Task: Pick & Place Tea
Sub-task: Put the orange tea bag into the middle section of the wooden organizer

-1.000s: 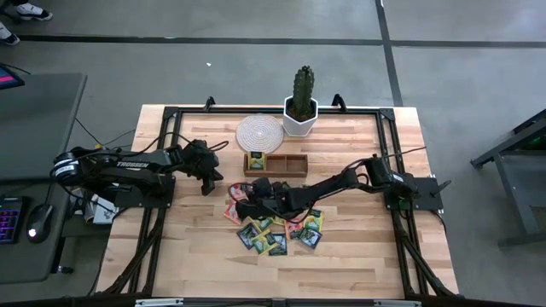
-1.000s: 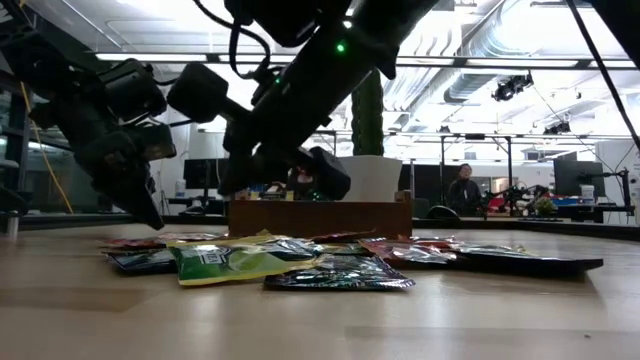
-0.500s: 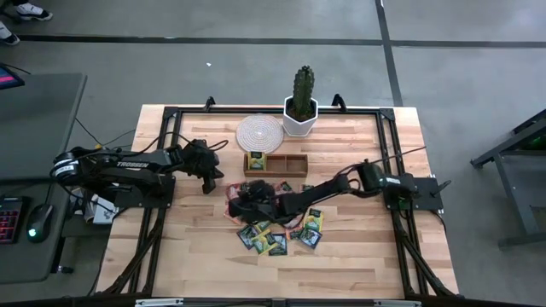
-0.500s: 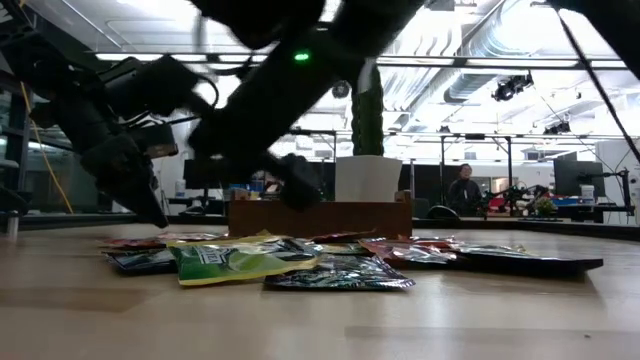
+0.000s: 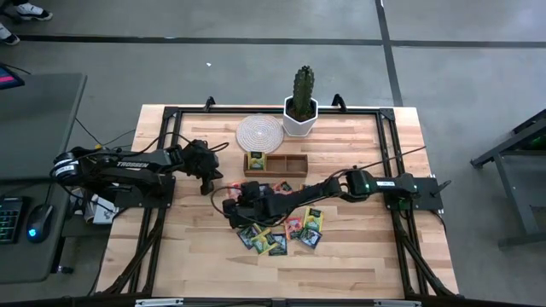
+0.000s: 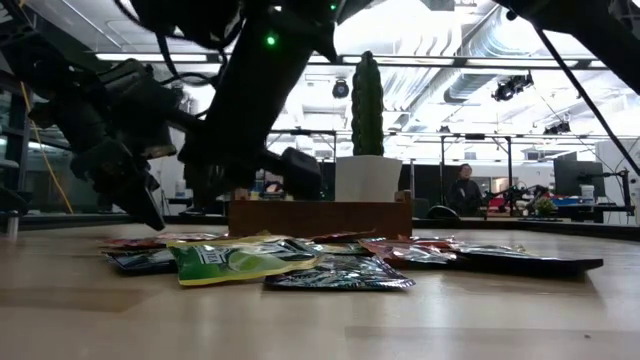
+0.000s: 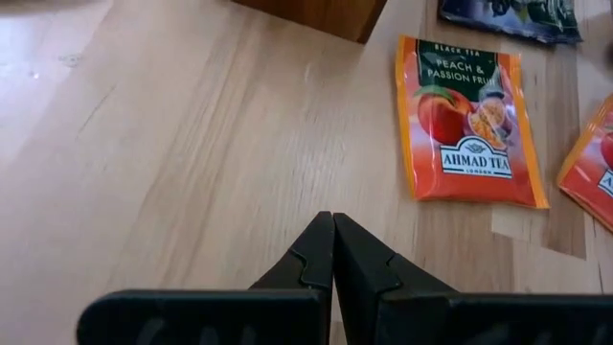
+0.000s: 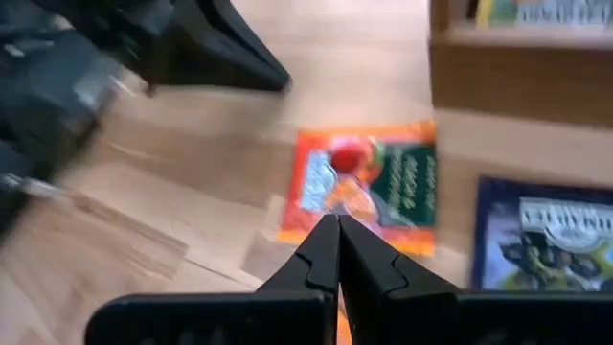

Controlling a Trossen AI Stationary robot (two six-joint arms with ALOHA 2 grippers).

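Note:
The tea is a heap of small flat packets (image 5: 280, 232) lying on the table in front of the wooden tray (image 5: 294, 165); yellow packets stand in the tray's left compartment (image 5: 255, 160). My right gripper (image 5: 227, 207) is shut and hovers at the heap's left end. In its wrist view its tips (image 8: 337, 226) stand over the edge of an orange packet (image 8: 369, 182), beside a dark blue one (image 8: 546, 240). My left gripper (image 5: 207, 186) is shut and waits left of the heap, above bare wood, short of an orange peach packet (image 7: 469, 120).
A potted cactus (image 5: 300, 107) and a round woven coaster (image 5: 258, 132) stand behind the tray at the far edge. A black frame (image 5: 171, 115) runs around the table. The two grippers are close to each other at the heap's left end. Bare wood lies along the near edge.
My right gripper has barely moved, staying at the left end of the heap of packets. It has stayed shut. The packets have kept their places.

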